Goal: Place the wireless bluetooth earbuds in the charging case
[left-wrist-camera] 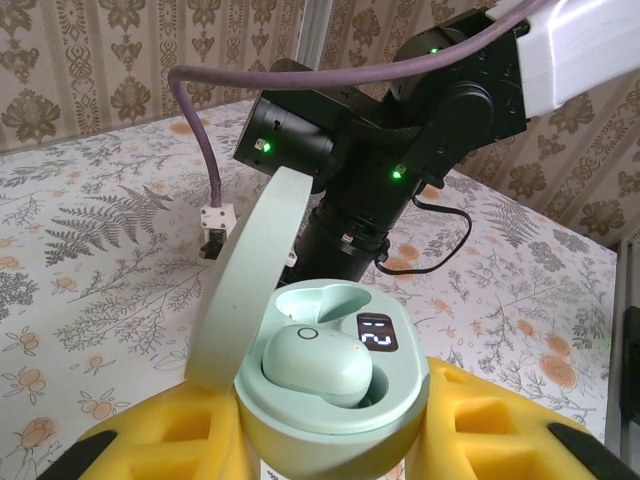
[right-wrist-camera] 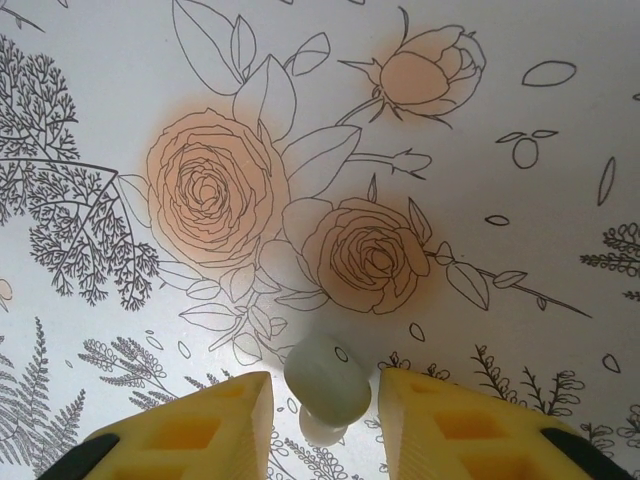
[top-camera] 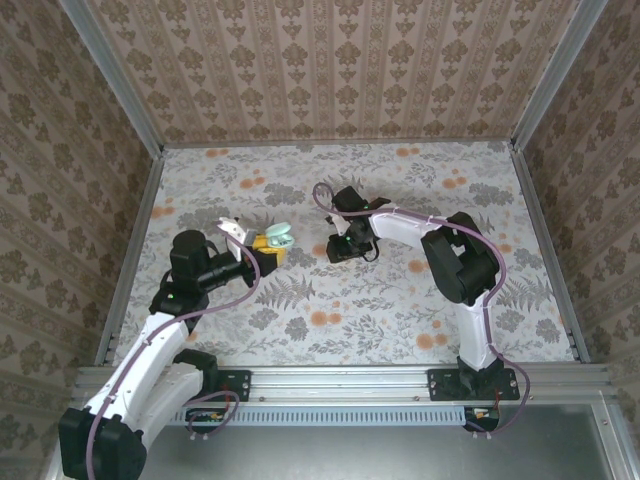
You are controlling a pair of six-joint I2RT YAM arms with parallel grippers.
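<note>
**A:** The right gripper (right-wrist-camera: 323,398) stands loosened astride the loose earbud (right-wrist-camera: 327,383), with a sliver of bench (right-wrist-camera: 500,150) showing on either side. What's the danger?

**B:** That rounded shell looks slippery. An off-centre squeeze could squirt it away or roll it.

**A:** And the target?

**B:** The left gripper (left-wrist-camera: 330,435) is clenched on the charging case (left-wrist-camera: 405,400), lid up, off to the left. There's 1 seated earbud (left-wrist-camera: 315,365) and 1 socket apparently free.
</note>
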